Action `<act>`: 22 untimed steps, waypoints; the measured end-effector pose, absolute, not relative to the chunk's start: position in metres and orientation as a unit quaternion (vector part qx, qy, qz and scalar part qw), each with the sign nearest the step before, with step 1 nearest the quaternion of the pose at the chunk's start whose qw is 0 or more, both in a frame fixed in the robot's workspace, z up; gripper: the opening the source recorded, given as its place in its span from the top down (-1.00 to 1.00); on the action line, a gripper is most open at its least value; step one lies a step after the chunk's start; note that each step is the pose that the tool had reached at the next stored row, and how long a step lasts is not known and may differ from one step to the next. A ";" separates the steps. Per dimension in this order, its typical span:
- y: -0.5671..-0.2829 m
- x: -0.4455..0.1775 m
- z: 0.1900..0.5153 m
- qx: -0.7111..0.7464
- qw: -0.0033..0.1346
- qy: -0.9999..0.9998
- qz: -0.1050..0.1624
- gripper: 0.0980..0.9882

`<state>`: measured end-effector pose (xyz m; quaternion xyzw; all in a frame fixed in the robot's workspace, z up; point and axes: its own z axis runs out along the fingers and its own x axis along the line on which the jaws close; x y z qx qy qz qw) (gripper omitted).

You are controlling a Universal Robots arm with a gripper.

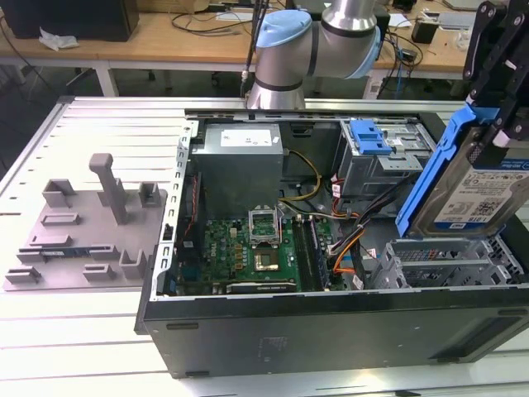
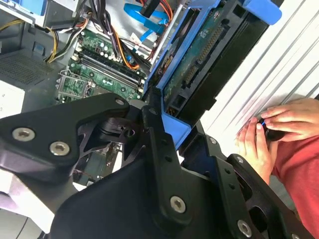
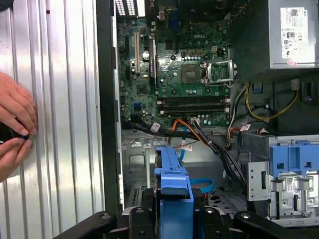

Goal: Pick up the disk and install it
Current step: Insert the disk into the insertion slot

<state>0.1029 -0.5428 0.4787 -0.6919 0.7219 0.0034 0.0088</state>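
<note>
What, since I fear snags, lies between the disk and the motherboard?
A bundle of black and orange cables crosses there, in the first wrist view, between disk and motherboard.

a pale, slatted metal table (image 1: 83, 347) lies in the foreground, its ribs running across the exterior view and catching soft, even light. behind it stands a long workbench (image 1: 165, 41) with a wooden top and white legs (image 1: 106, 79), strewn with dark cables (image 1: 211, 21). a black box (image 1: 66, 16) sits on it toward the exterior view's left. the floor (image 1: 41, 83) beneath is dark.
</note>
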 end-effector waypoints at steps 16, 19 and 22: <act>-0.543 0.104 0.477 -0.699 0.008 0.715 0.003 0.39; -0.543 0.105 0.476 -0.705 0.008 0.709 0.003 0.39; -0.543 0.105 0.476 -0.707 0.008 0.708 0.003 0.39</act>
